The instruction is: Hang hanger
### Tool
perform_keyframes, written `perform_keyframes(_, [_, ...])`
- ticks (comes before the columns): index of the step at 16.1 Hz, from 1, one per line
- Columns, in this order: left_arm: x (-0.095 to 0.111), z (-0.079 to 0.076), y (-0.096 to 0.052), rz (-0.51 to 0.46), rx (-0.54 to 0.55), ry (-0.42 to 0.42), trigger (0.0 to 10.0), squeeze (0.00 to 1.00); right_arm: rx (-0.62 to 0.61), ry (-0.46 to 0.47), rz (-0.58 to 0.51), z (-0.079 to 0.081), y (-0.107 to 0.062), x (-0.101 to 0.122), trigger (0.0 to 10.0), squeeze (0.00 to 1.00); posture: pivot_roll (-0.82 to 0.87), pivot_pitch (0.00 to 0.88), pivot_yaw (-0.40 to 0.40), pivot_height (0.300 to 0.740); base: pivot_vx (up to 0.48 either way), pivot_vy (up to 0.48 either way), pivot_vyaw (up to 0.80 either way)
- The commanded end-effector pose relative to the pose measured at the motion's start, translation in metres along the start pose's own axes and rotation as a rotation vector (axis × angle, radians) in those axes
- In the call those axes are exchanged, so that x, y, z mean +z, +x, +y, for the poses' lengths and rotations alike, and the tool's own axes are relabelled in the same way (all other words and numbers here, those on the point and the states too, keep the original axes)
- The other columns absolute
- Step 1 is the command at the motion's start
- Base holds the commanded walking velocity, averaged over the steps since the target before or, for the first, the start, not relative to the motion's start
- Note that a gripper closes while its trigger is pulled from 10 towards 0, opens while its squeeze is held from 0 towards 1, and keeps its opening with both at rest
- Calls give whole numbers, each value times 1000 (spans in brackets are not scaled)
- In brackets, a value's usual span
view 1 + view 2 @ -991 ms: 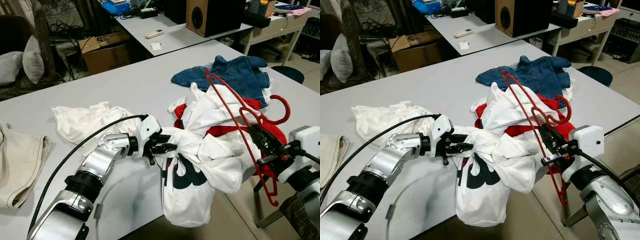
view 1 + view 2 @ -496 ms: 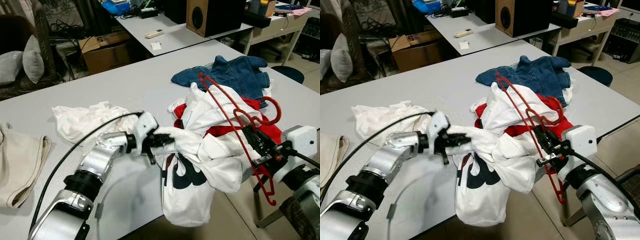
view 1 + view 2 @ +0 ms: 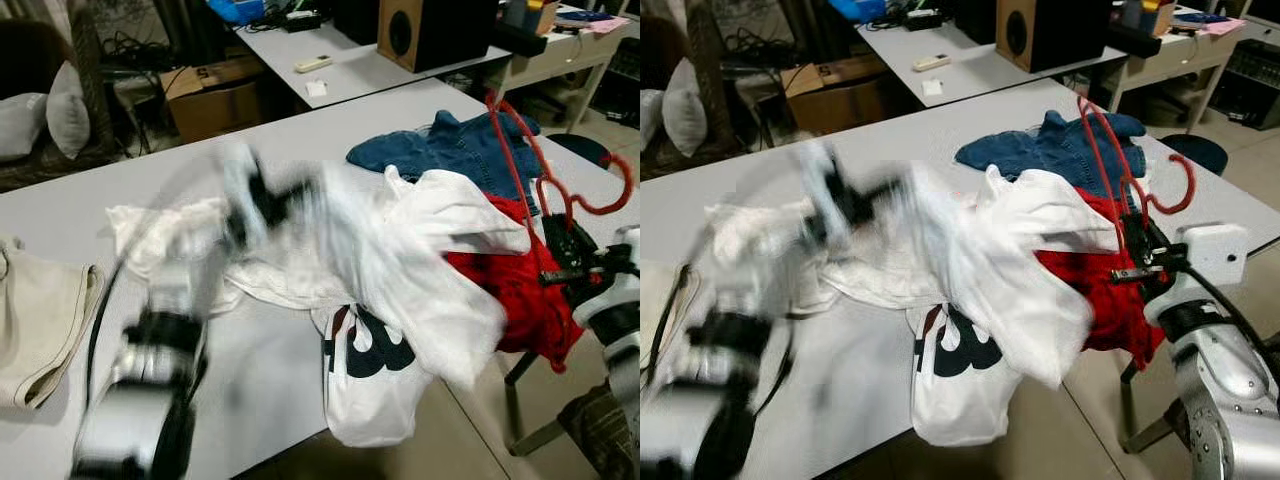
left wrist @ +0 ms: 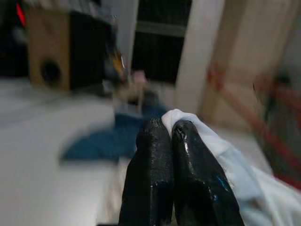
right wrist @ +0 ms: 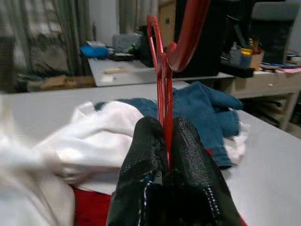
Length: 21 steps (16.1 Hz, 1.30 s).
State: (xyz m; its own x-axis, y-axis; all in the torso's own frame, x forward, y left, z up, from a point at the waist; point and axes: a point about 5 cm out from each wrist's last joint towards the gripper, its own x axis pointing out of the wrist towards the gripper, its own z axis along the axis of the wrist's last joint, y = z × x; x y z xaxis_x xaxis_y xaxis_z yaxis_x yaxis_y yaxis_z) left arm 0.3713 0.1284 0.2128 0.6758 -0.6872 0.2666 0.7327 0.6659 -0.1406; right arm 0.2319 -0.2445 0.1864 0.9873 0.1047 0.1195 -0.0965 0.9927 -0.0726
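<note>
A red hanger stands nearly upright at the table's right edge, its hook pointing right. My right gripper is shut on the hanger's wire, above a red garment. A white shirt stretches across the table middle, with its printed part draping over the front edge. My left gripper is blurred with motion and raised over the table. In the left wrist view its fingers are shut on a fold of the white shirt. Blue jeans lie behind.
Another white cloth and a beige cloth lie on the grey table to the left. Behind it stand a second table with a speaker and a cardboard box. A stool frame is beside the table's right front corner.
My left gripper swung up and to the left, pulling the white shirt with it. My right gripper lifted the hanger upright and moved it right, clear of the shirt.
</note>
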Motion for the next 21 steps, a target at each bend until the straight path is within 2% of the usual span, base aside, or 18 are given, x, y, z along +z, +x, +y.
perform_keyframes(1, [16,10,0,-70,65,-7,0,0,33,-1,-31,2,-3,4,10000,0,-117,0,94,740,0,0,0])
perform_keyframes(3, [31,14,4,-114,85,3,0,0,44,-4,-31,4,-5,3,10000,0,-116,0,95,740,0,0,0])
perform_keyframes(4, [71,19,17,-222,111,36,0,0,73,9,-60,7,-4,7,10000,0,-114,0,101,740,0,0,0])
perform_keyframes(6, [107,20,24,-341,125,43,0,0,109,24,-87,12,-2,12,10000,0,-115,0,106,740,0,0,0])
perform_keyframes(7, [148,19,25,-510,129,14,0,0,164,41,-110,21,-3,14,10000,0,-113,0,112,740,0,0,0])
perform_keyframes(8, [153,19,25,-522,131,15,0,0,187,50,-115,24,-4,15,10000,0,-110,0,115,740,0,0,0])
perform_keyframes(9, [152,18,26,-499,132,55,0,0,212,59,-117,28,-5,15,10000,0,-110,0,117,740,0,0,0])
perform_keyframes(11, [126,16,29,-356,95,135,0,0,239,66,-112,32,-6,12,10000,0,-107,0,122,740,0,0,0])
perform_keyframes(13, [84,8,31,-136,13,269,0,0,220,60,-106,31,-6,10,10000,0,-102,0,123,740,0,0,0])
perform_keyframes(14, [64,2,31,-52,-18,300,0,0,202,53,-105,29,-5,10,10000,0,-101,0,122,740,0,0,0])
perform_keyframes(15, [31,-14,32,32,-71,288,0,0,170,40,-105,24,-3,10,10000,0,-103,0,119,740,0,0,0])
perform_keyframes(16, [14,-29,34,51,-117,226,0,0,149,36,-107,21,-1,10,10000,0,-103,0,118,740,0,0,0])
perform_keyframes(17, [0,-43,36,75,-170,188,10000,0,142,33,-109,20,0,10,10000,0,-105,0,117,740,0,0,0])
perform_keyframes(18, [-10,-55,35,95,-238,142,10000,0,145,32,-106,21,0,10,10000,0,-111,0,120,740,0,0,0])
perform_keyframes(19, [-11,-57,35,100,-249,130,10000,0,146,32,-105,22,0,10,10000,0,-111,0,120,740,0,0,0])
perform_keyframes(20, [-13,-58,32,114,-287,110,10000,1000,148,35,-99,23,-1,9,10000,0,-114,0,127,740,0,0,0])
perform_keyframes(21, [-14,-63,26,148,-365,102,10000,1000,152,34,-88,24,-2,7,10000,0,-114,0,127,740,0,0,0])
